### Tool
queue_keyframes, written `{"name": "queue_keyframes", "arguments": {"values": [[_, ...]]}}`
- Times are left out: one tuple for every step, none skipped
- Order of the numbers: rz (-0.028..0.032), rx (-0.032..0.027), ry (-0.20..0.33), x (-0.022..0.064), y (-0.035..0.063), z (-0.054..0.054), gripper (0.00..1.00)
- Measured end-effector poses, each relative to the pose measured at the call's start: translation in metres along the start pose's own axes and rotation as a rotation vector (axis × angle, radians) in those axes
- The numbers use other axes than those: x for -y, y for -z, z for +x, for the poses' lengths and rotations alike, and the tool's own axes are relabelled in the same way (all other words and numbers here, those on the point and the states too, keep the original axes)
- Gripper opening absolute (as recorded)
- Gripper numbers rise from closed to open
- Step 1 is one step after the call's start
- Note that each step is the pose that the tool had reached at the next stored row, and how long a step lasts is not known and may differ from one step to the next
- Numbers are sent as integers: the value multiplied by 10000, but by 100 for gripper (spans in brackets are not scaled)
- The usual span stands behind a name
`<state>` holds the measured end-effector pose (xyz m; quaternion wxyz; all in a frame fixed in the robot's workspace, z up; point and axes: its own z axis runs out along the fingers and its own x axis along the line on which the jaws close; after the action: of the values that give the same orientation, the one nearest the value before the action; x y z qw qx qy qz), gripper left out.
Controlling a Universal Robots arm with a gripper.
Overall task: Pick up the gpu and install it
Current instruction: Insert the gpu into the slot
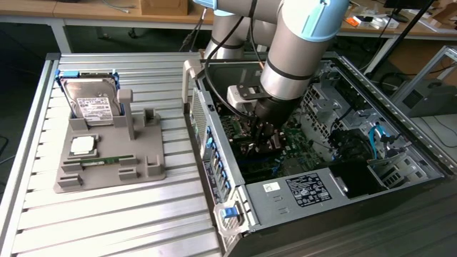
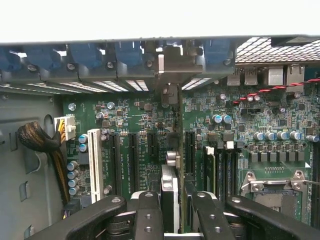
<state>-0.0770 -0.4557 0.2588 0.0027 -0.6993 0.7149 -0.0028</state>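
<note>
The gripper [image 1: 258, 140] is seen low inside the open computer case [image 1: 400, 134], above the motherboard [image 2: 235, 150]. In the wrist view the gpu [image 2: 172, 145] is held edge-on between the fingers [image 2: 149, 215], clenched on its upper edge; the card runs away from the camera toward the rear wall of the case, its pale bracket [image 2: 161, 65] standing near the row of blue slot latches [image 2: 85, 54].

The card is judged to be over, or partly into, one of the long black expansion slots [image 2: 134, 155]; whether the edge connector is seated cannot be told.

Notes for the step in hand, as judgement:
- The card is to be kept upright and parallel to the slot; any tilt would bind the connector.
- The bracket end is to be lined up with its opening in the rear wall.
- Pressure is to be applied straight down and evenly.

On the fixture tray [image 1: 107, 171] outside the case, the hard drive [image 1: 91, 101] and memory stick [image 1: 100, 159] are left untouched.
</note>
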Motion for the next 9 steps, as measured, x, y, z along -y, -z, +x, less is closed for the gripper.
{"name": "queue_keyframes", "arguments": {"values": [[0,0,30,0,-2,-1,28],[0,0,56,0,-3,-1,28],[0,-1,71,0,-4,0,28],[0,0,78,0,-6,0,28],[0,1,79,-1,-9,-1,28],[1,2,81,-1,-13,-1,28],[0,0,81,-1,-18,-1,28],[-2,-2,81,-1,-24,0,28],[-1,-2,81,-1,-33,0,28]]}}
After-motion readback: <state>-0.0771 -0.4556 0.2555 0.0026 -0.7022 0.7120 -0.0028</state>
